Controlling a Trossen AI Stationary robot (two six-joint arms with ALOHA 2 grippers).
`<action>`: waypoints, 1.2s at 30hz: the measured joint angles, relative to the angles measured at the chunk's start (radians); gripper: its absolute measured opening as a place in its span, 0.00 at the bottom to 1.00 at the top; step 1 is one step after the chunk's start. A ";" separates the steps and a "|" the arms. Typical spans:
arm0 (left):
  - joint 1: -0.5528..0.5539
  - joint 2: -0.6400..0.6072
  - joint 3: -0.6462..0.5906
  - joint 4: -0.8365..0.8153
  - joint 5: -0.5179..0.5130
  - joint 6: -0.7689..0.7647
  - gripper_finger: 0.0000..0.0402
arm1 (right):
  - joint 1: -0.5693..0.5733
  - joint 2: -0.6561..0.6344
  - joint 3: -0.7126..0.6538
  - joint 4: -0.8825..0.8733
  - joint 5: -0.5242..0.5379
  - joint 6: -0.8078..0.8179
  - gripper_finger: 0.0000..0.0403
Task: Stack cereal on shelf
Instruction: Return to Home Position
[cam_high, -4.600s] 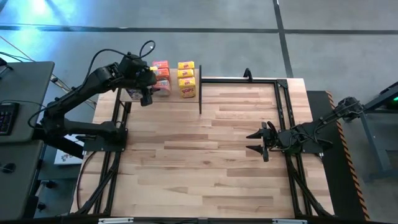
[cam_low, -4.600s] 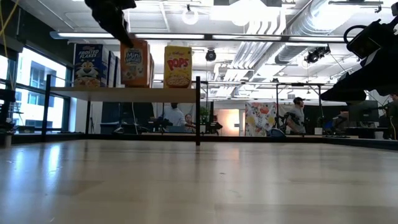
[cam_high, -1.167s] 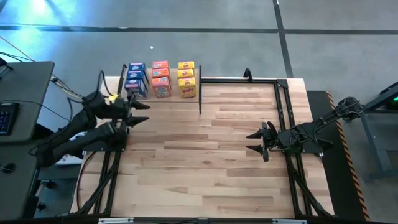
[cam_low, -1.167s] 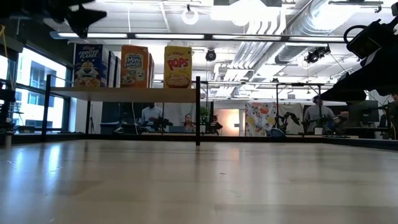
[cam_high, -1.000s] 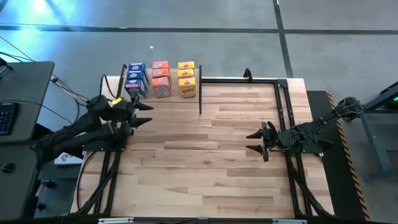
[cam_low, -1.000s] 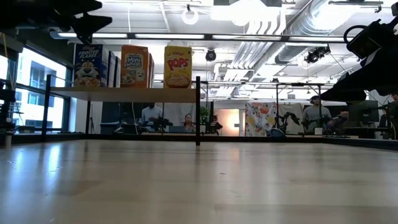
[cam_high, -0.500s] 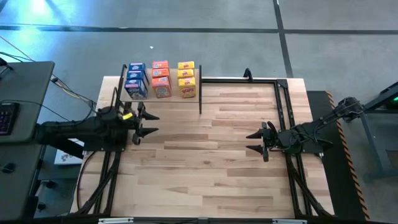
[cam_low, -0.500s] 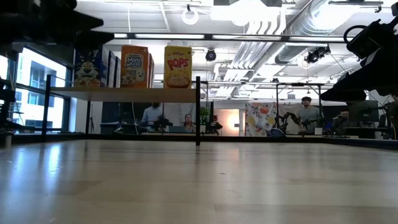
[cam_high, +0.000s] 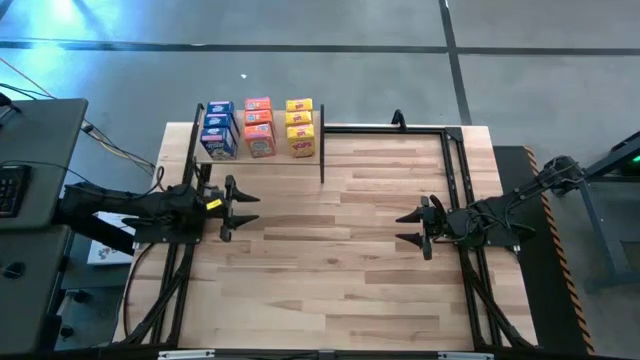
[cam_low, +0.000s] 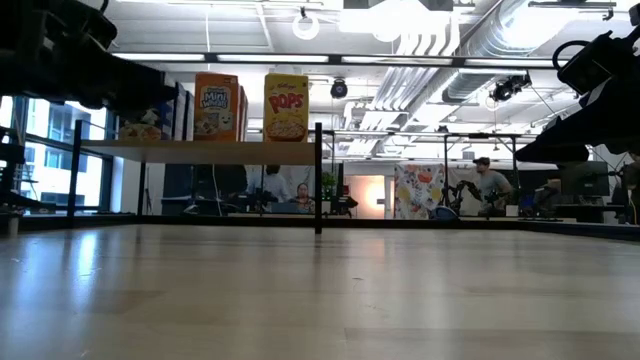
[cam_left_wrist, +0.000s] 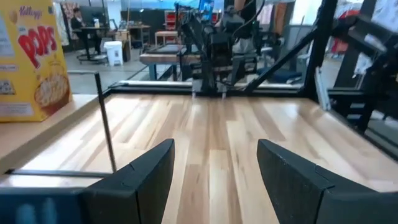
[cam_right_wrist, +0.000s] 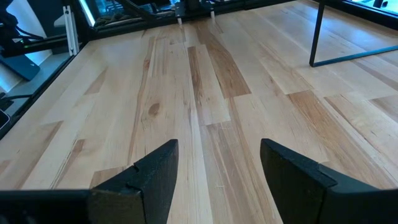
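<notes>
Far left, the left arm, which seconds ago reached up to the shelf's orange boxes, has now drawn back and lies low along the counter's left edge. Its left hand (cam_high: 248, 207) is spread and empty, pointing across the boards, well apart from the shelf. From this, the placing looks finished and the arm appears to be settling into its rest pose. Just behind that hand, at the counter's far left corner, stands the shelf (cam_low: 230, 152), a thin light-wood board raised on slim black metal posts. On it sits the cereal in three neat columns: blue boxes (cam_high: 217, 130), then orange boxes (cam_high: 259, 127), then yellow boxes (cam_high: 299, 127), three deep in each colour as seen from above. They are small upright cardboard rectangles with bright printed fronts. At table height the arm's dark bulk now hides most of the blue front, while the orange and yellow fronts show plainly. Nothing is loose on the counter (cam_high: 340, 290), so the stacking seems complete. Its top is smooth planked wood in pale and tan strips with a soft sheen. Further right, the right hand (cam_high: 400, 228) has not moved. It rests near the counter's right side, its matte black wedge-shaped fingers spread and holding nothing, facing the left hand.
</notes>
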 joint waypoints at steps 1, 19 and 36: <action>-0.003 0.000 0.000 -0.005 -0.009 0.006 0.55 | 0.000 0.000 0.000 0.000 0.000 0.000 0.55; -0.010 0.000 0.000 -0.025 -0.033 0.143 0.55 | 0.000 0.000 0.000 0.000 0.000 0.000 0.55; -0.010 0.000 0.000 -0.034 -0.030 0.137 0.55 | 0.000 -0.205 0.000 0.001 0.000 0.000 0.55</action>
